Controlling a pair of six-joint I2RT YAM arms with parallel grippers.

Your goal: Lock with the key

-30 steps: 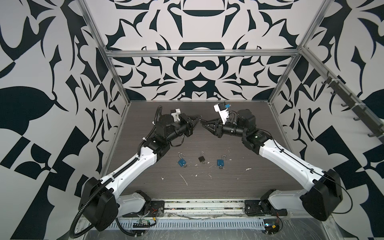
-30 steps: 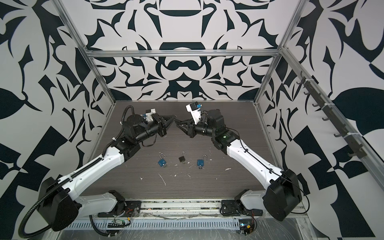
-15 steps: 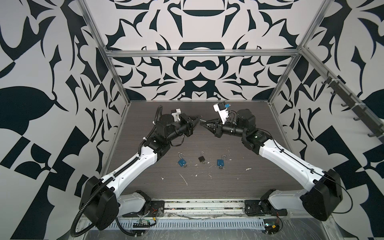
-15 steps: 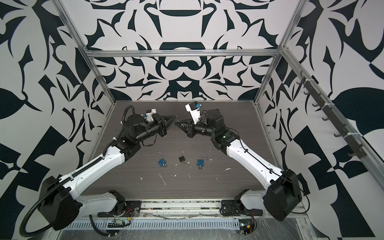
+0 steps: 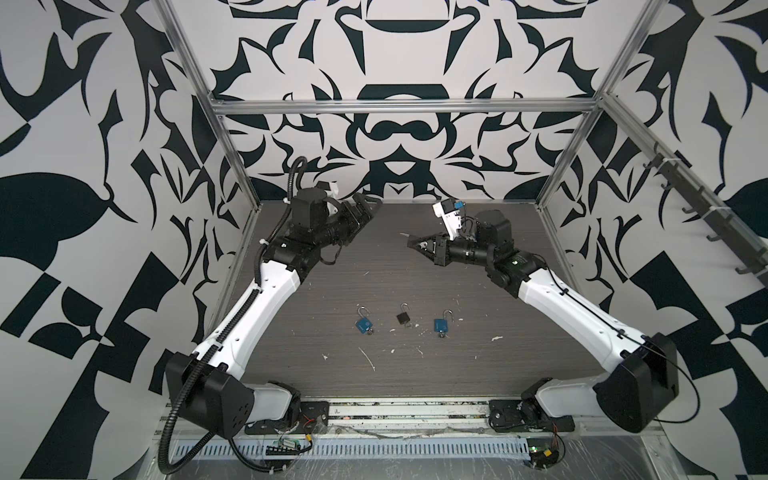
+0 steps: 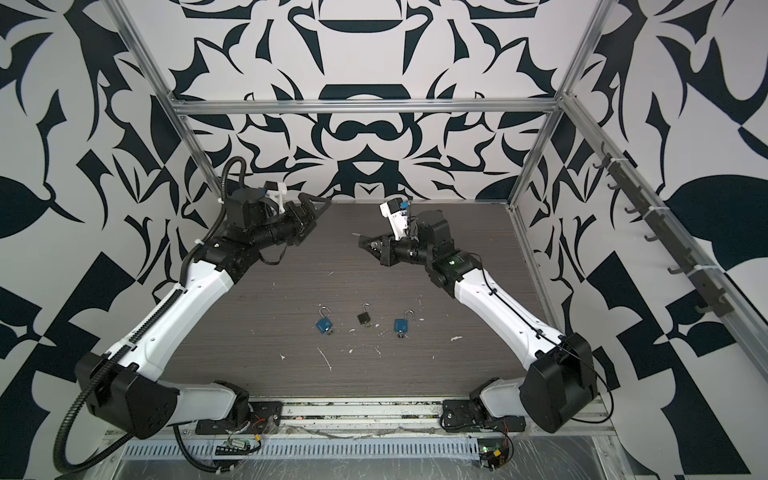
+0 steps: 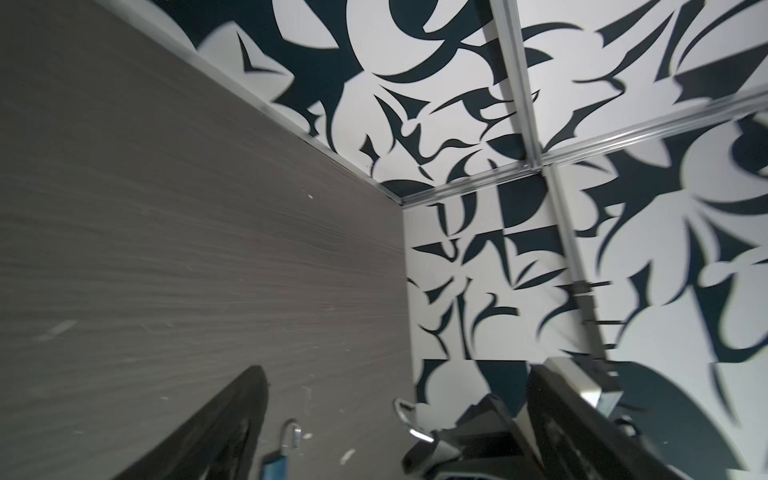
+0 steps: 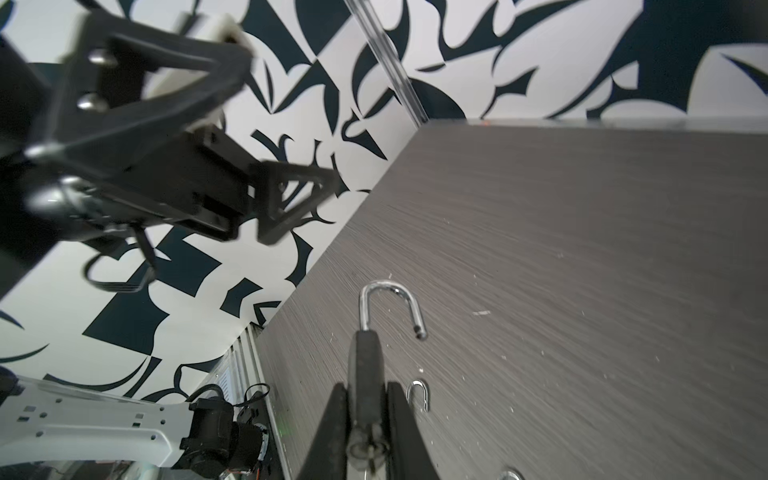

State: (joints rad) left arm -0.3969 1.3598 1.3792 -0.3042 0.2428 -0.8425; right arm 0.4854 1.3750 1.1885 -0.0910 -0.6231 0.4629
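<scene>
The right gripper (image 8: 368, 388) is clamped on the flat faces of a dark padlock (image 8: 365, 357). It holds it in the air at 12 o'clock from the three loose padlocks (image 5: 402, 318) on the table (image 5: 498, 353). Its shackle (image 8: 388, 293) stands open. The left gripper (image 5: 368, 206), at 11 o'clock, gapes wide with nothing in it.

I'd judge the padlock small, dense and rigid, with sides smooth enough to slip. The body is the place to grip, leaving shackle and key free. The key (image 8: 368, 451) is a blur between the fingers (image 8: 403, 419), and in both top views the padlock is lost against them.
</scene>
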